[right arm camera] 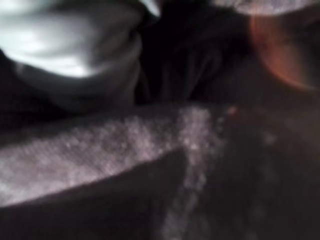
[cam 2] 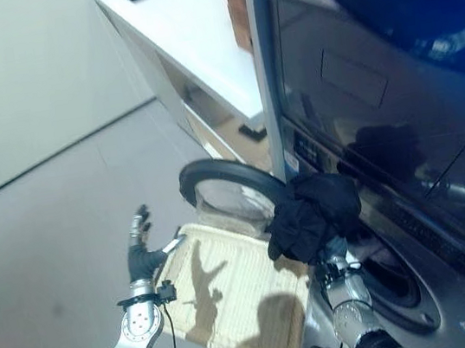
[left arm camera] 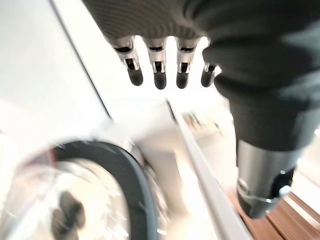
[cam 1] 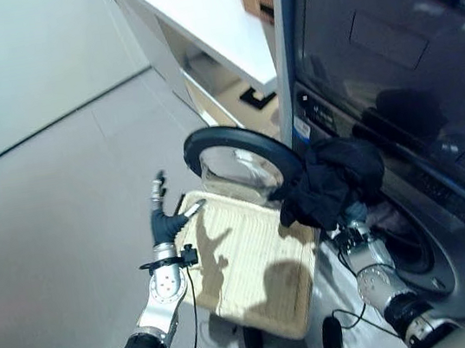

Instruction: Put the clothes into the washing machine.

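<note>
In the left eye view, my right hand [cam 1: 362, 246] comes up from the lower right under a bundle of dark clothes [cam 1: 330, 179], which hides my fingers, so I cannot tell how they sit. The bundle hangs just left of the washing machine [cam 1: 416, 111] drum opening [cam 1: 404, 240]; the load has to travel rightward and down into it. The round door [cam 1: 243, 159] stands open at centre.

In the right eye view, my left hand [cam 2: 141, 244], fingers spread and empty, hovers at the left edge of the pale woven basket [cam 2: 234, 301], which looks emptied.

The left wrist view shows straight fingers [left arm camera: 160, 70] above the door's dark rim [left arm camera: 125, 180].

The right wrist view shows dark fabric [right arm camera: 165, 165] pressed close.
</note>
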